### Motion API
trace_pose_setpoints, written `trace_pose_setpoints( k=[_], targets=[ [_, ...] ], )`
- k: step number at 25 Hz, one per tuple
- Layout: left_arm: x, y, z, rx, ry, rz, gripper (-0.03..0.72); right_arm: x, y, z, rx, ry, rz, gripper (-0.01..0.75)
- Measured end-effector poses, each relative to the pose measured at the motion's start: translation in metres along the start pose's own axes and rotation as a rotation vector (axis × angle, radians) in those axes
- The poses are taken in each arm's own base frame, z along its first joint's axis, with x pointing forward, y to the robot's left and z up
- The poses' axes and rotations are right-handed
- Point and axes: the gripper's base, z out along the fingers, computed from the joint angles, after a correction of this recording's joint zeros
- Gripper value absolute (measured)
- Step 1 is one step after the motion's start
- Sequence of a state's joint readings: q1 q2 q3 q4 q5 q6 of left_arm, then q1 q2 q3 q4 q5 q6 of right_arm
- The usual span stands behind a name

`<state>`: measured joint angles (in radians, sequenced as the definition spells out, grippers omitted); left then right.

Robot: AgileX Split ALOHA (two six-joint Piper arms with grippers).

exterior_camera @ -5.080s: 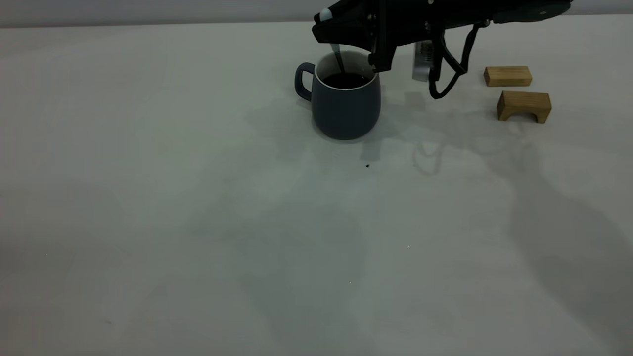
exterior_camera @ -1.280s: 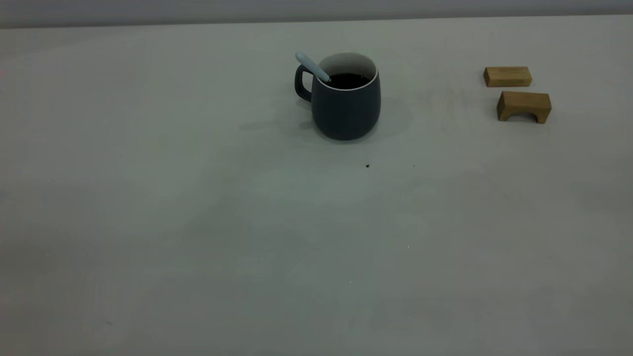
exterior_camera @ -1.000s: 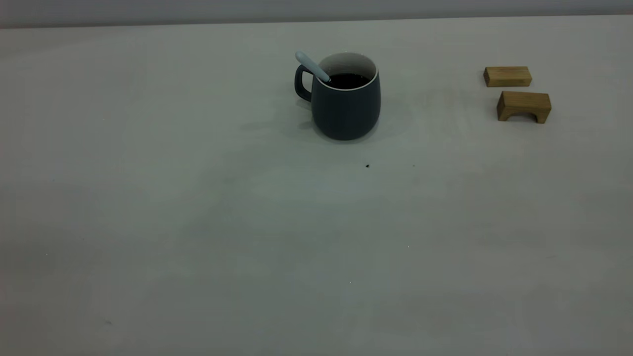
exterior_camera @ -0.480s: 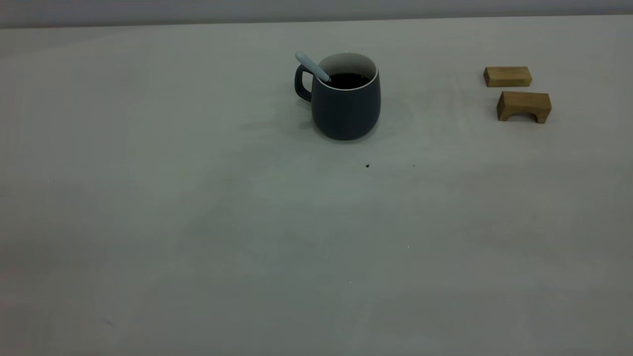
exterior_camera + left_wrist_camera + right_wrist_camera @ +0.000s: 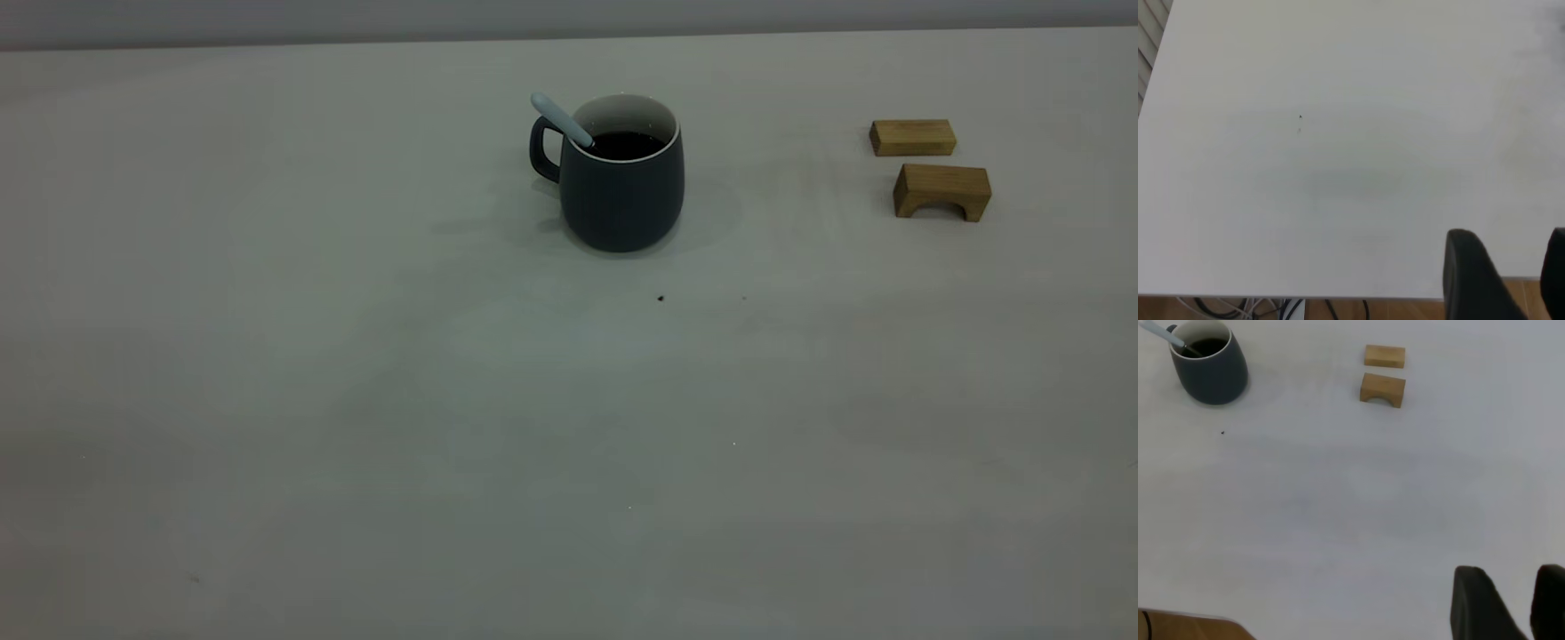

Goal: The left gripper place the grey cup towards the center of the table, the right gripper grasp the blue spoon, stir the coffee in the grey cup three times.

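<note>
My right arm is gone from over the cup since five seconds back: then it hung above the rim with the spoon gripped and dipped in the coffee, and now the outside camera shows neither arm at all. Over the last second or so nothing else has shifted.

The grey cup [image 5: 622, 182] stands upright on the table [image 5: 356, 400], toward the far side and about midway across, its handle turned to the left arm's side. The blue spoon [image 5: 562, 119] leans inside it, bowl down in the coffee [image 5: 625, 145] and the pale handle resting on the rim just above the cup's handle. Nothing holds it. Two wooden blocks [image 5: 929, 169] sit well apart from the cup on the right arm's side.

The right gripper [image 5: 1508, 603] is pulled back high near the table edge, looking across at the cup and blocks from well away; its two fingers stand apart with table showing between them, holding nothing. The left gripper [image 5: 1505, 273] is likewise parked over the table's near edge, fingers apart and empty.

I read this as the end of the job: the cup is placed, the spoon has been let go in the coffee, and both arms are retired. Whether all three stirs were made I cannot judge from here. No spill shows beyond a few dark specks on the table in front of the cup.
</note>
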<state>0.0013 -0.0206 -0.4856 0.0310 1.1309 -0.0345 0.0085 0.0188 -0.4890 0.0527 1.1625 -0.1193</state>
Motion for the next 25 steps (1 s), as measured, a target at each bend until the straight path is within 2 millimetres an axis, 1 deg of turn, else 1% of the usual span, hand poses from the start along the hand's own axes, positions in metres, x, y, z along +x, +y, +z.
trace_pose_setpoints(
  k=[8, 13, 21, 25],
  targets=[
    [0.0000, 0.0000, 0.0000, 0.000, 0.000, 0.000, 0.333, 0.0000, -0.0002, 0.0000, 0.002, 0.000, 0.007, 0.237],
    [0.0000, 0.0000, 0.0000, 0.000, 0.000, 0.000, 0.333, 0.0003, -0.0031, -0.0001, 0.034, 0.003, 0.053, 0.237],
    [0.0000, 0.0000, 0.0000, 0.000, 0.000, 0.000, 0.333, 0.0004, -0.0034, 0.0000, 0.037, 0.003, 0.064, 0.237],
    [0.0000, 0.0000, 0.0000, 0.000, 0.000, 0.000, 0.333, 0.0015, -0.0035, 0.0034, 0.038, 0.002, 0.064, 0.237]
  ],
)
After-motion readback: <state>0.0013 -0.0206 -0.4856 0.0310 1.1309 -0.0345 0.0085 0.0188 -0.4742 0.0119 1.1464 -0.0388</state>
